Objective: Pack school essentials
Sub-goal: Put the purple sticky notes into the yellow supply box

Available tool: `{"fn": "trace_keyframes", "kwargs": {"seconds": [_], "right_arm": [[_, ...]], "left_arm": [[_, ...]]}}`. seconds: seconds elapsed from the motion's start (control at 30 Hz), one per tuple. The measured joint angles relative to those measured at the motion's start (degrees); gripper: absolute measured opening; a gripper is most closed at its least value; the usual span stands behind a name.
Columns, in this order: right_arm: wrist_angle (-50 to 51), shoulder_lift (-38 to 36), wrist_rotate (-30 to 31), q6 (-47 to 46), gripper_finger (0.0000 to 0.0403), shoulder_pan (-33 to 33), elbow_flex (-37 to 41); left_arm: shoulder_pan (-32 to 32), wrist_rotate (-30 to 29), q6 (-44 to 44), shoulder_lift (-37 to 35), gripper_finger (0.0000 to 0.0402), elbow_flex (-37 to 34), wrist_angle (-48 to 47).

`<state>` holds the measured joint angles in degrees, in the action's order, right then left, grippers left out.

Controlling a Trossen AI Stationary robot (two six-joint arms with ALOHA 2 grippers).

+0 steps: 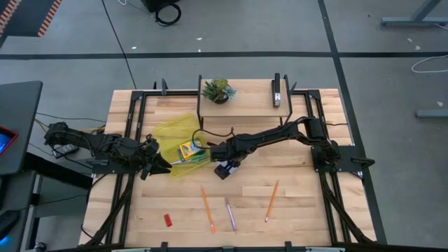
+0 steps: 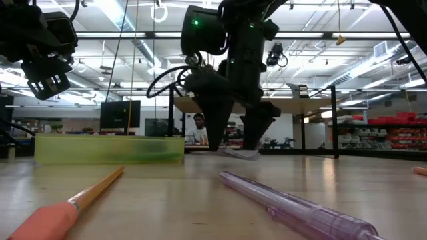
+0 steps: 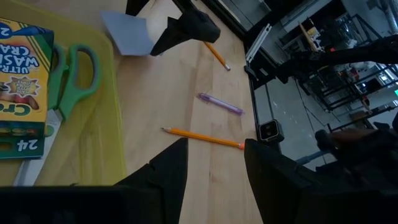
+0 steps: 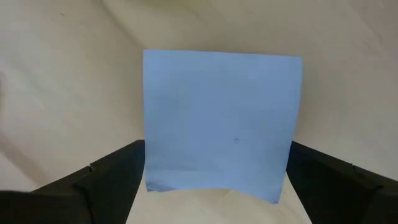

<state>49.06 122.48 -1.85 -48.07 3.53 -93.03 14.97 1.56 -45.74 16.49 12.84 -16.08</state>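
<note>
Two grippers, both mine, fingers apart: right gripper (image 1: 223, 170) straddling the blue notepad (image 4: 221, 121) flat on the table (image 1: 308, 203); left gripper (image 1: 158, 166) beside the yellow tray (image 1: 168, 130) holding crayon box (image 3: 18, 87) and scissors (image 3: 71, 74); pencils (image 1: 208, 208), pen (image 1: 229, 214), eraser (image 1: 168, 220) lie nearer the front edge.

My right hand (image 1: 224, 169) hangs low mid-counter, fingers spread wide. Left hand (image 1: 159, 165) open, raised, arm bent.
</note>
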Motion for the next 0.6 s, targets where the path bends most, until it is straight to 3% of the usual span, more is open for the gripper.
{"fn": "trace_keyframes", "kwargs": {"seconds": [0.6], "right_arm": [[-0.17,-0.13,-0.15,0.31,0.0380,0.02,-5.45]], "left_arm": [[-0.01,0.00,0.07,0.00,0.0167,0.00,0.00]]}}
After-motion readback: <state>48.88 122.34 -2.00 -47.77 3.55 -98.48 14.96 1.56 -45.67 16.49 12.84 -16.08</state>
